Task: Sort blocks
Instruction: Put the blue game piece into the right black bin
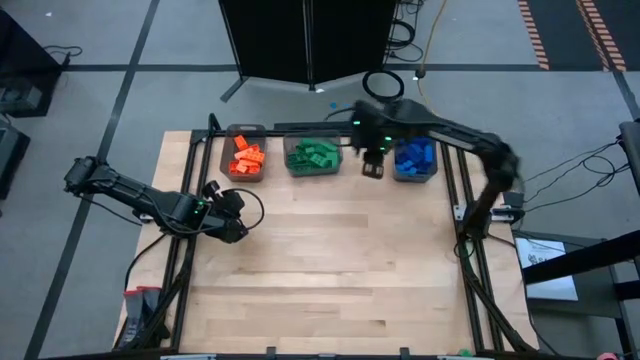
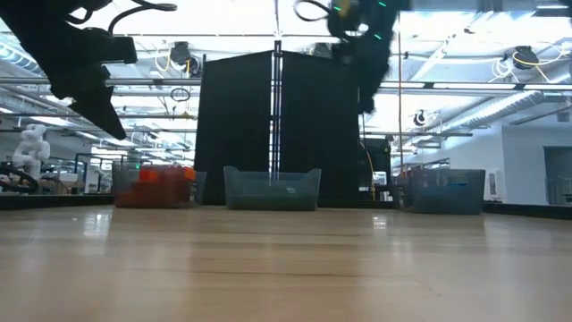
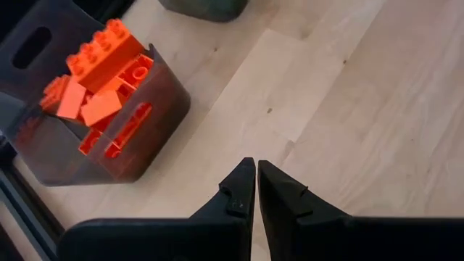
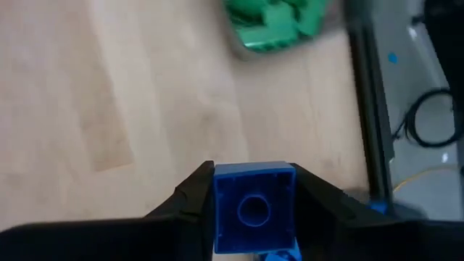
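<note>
Blue block (image 4: 254, 206), hollow underside facing the wrist camera, is clamped in right gripper (image 4: 254, 199).

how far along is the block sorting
Nearly done. Orange blocks, green blocks and blue blocks each fill their own bin, and no loose blocks show on the table. In hand: the right claw grips one last blue block, between the green and blue bins. The left claw waits shut.
</note>
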